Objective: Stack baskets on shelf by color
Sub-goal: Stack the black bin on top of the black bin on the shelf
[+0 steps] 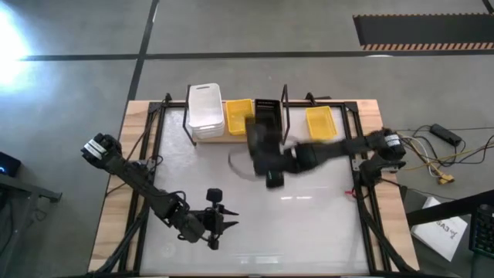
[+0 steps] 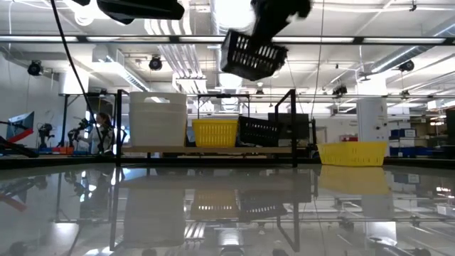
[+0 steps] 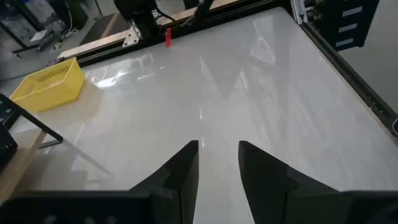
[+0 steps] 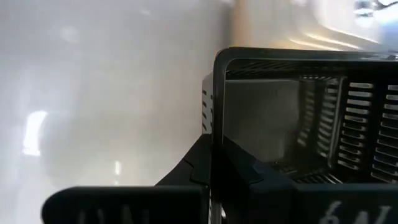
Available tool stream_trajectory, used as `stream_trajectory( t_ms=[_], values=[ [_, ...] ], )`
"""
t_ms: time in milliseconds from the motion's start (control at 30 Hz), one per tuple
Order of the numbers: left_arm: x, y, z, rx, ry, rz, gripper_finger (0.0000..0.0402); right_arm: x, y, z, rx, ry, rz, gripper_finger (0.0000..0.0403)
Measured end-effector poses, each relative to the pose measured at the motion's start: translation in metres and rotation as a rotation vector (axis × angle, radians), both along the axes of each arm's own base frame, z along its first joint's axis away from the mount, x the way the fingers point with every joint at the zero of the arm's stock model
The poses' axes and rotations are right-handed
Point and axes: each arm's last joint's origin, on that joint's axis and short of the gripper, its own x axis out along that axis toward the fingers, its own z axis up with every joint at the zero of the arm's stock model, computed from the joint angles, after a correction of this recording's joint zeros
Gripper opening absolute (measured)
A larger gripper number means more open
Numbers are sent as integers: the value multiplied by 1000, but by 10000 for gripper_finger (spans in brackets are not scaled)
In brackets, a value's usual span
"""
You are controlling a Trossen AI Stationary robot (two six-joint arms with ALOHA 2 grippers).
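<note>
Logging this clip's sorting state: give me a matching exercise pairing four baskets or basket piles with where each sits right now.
Things:
1. white pile
2. black basket in the right tool
3. yellow basket off the shelf
4. yellow basket on the shelf

Places:
A. lifted in the air, tilted, above the shelf
B. on the table, outside the shelf's right end
C. at the shelf's left end
D. between the white pile and the black baskets on the shelf

Pairs: 1-C, 2-A, 3-B, 4-D
</note>
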Motion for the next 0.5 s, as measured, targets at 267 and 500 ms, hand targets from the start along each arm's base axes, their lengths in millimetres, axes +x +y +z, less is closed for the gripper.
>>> stream_trajectory(
  t_ms=[267,500],
  values=[
    [0,0,0,-24,-2,11,97,3,-117,9,112,6,-85,9],
    [0,0,0,-25,-3,11,97,-5,-153,-10,140,51,-93,8]
  ],
)
